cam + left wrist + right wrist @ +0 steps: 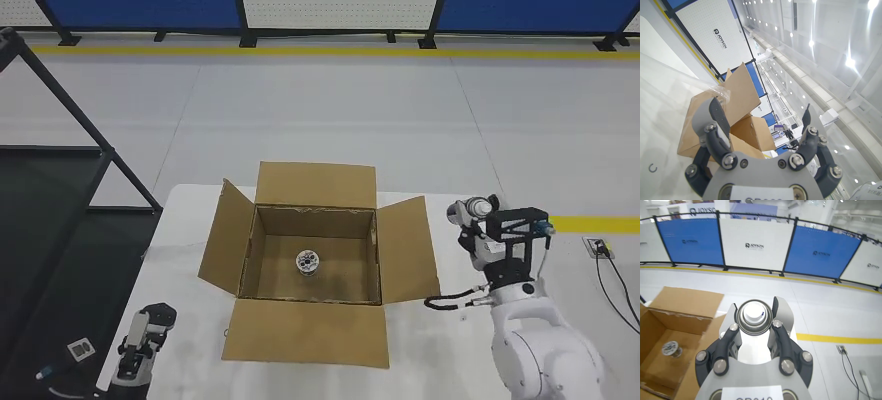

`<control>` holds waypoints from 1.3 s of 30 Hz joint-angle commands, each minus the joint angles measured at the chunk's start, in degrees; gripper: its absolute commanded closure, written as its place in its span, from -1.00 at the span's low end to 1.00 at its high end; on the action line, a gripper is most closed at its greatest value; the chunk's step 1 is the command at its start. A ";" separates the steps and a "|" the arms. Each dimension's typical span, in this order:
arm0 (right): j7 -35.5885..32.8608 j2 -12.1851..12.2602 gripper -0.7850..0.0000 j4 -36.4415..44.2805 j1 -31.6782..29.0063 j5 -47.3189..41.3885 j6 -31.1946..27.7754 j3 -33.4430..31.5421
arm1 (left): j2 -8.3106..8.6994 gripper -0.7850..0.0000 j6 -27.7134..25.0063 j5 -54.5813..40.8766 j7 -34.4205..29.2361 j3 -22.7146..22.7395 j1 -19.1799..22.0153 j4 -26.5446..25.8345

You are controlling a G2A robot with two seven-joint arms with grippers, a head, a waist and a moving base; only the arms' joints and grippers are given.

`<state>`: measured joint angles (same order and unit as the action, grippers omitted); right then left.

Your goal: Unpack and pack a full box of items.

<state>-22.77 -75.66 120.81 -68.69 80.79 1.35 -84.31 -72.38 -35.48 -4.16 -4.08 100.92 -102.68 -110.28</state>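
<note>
rubber-padded right gripper [755, 306] is clamped round a metal spray can [753, 324], held over the table [440, 340] just off the right flap [408, 250] of the cardboard box [315, 185]. left gripper [760, 106] sits spread wide with nothing in it, down by the near-left table corner. box is open, with one small round thing [307, 262] on its floor. my worry: that smooth can could twist or slip in the pads [775, 306], and if it gets swung in low it'd clip the flap or land on the round thing and tip.
</note>
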 commanded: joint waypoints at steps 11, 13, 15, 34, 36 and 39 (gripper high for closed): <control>-15.00 -2.36 1.00 -16.57 24.00 -6.10 -11.35 20.42 | -0.12 -1.00 -1.68 -3.24 -0.80 2.01 -1.28 1.35; -17.55 -2.99 1.00 -21.47 27.04 -7.60 -11.66 23.05 | -0.14 -1.00 -1.98 -3.78 -0.81 2.51 -1.50 1.62; -21.30 -3.45 1.00 -25.94 29.96 -10.34 -13.95 24.76 | -0.16 -1.00 -2.16 -4.53 -0.83 3.03 -1.71 1.90; -19.98 -5.79 1.00 -43.29 32.03 -11.69 -10.76 32.24 | -0.32 -1.00 -2.10 -5.29 -4.22 3.69 -1.64 1.82; -20.60 -6.18 1.00 -45.17 32.96 -10.32 -8.94 33.15 | -0.35 -1.00 -2.08 -5.34 -4.34 3.73 -1.56 1.89; -20.07 -6.79 1.00 -47.54 33.94 -10.87 -7.85 33.91 | -0.38 -1.00 -1.93 -5.54 -4.55 3.75 -1.44 1.94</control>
<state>-42.92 -82.28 74.15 -35.09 70.11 -6.83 -50.57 -72.75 -37.43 -9.61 -8.55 104.65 -104.17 -108.35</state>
